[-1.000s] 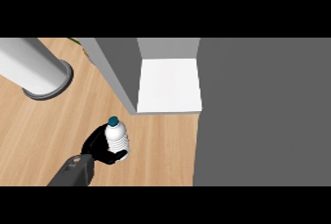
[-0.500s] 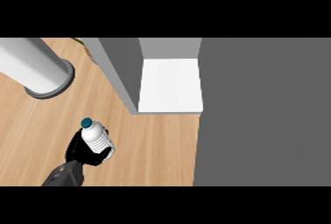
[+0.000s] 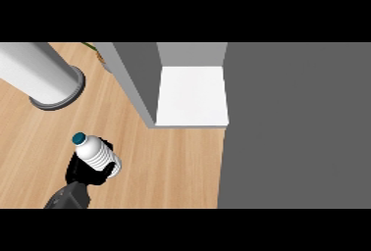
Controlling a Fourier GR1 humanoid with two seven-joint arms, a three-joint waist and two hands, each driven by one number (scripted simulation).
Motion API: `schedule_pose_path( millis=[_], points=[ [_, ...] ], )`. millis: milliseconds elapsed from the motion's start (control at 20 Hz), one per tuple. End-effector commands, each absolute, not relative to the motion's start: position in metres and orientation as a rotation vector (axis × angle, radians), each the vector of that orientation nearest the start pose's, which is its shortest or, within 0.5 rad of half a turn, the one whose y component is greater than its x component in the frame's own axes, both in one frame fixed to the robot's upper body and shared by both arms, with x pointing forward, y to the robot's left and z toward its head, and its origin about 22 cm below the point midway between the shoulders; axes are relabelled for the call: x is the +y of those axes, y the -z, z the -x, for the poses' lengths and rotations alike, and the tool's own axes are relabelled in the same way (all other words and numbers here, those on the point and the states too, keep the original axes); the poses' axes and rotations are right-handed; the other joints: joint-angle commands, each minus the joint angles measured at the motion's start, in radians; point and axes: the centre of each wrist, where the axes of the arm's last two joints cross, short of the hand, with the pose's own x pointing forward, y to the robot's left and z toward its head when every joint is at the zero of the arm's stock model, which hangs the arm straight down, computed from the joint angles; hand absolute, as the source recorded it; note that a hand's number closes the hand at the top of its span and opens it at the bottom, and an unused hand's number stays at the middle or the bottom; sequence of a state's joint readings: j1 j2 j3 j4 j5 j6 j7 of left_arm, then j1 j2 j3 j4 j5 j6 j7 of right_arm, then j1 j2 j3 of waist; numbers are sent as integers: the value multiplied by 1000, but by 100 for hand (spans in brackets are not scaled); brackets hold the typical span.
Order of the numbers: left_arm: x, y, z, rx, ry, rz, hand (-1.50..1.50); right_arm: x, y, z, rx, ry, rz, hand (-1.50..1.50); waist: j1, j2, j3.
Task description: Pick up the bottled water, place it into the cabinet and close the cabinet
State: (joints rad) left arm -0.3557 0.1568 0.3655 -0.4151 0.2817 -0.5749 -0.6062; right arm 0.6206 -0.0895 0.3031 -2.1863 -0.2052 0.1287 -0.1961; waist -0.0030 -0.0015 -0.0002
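The bottled water (image 3: 95, 152) is a clear ribbed bottle with a teal cap, tilted so the cap points up-left. It shows at the lower left of the head view, above the wooden counter (image 3: 174, 166). My left hand (image 3: 85, 175) is shut on the bottle from below, its black fingers wrapped round the lower body. The cabinet (image 3: 135, 78) stands up and to the right of the bottle, with its white shelf floor (image 3: 192, 95) exposed. Bottle and cabinet are apart. My right hand does not show.
A broad grey panel (image 3: 297, 122) fills the right side, from the shelf down to the lower edge. At the upper left a large pale grey cylinder (image 3: 36, 68) stands on the counter. Bare wood lies between bottle and cabinet.
My left hand has carried the bottle left and down in the view, away from the cabinet's front corner. The bottle now looks larger and more tilted.
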Motion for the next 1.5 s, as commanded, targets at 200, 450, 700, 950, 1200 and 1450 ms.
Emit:
schedule_pose_path(
  millis=[200, 450, 700, 950, 1200, 1450],
  points=[
    [278, 126, -266, -1530, -392, 526, 150, -224, -47, -101, -1802, 50, -338, -150, 6, -3, 2],
    [267, 100, -266, -1530, -318, 539, 150, -203, -62, -94, -1804, 46, -347, -150, 4, -3, 1],
    [242, 66, -270, -1591, -288, 550, 150, -205, -52, -95, -1783, 47, -374, -150, 3, -2, 1],
    [193, 30, -277, -1615, -238, 542, 150, -210, -46, -106, -1786, 78, -372, -150, 1, -2, 1],
    [152, -21, -312, -1638, -213, 494, 150, -214, -64, -108, -1778, 50, -392, -150, -6, 1, 0],
    [116, -39, -314, -1632, -150, 454, 150, -208, -58, -105, -1773, 67, -375, -150, -8, 0, 0]
  ],
)
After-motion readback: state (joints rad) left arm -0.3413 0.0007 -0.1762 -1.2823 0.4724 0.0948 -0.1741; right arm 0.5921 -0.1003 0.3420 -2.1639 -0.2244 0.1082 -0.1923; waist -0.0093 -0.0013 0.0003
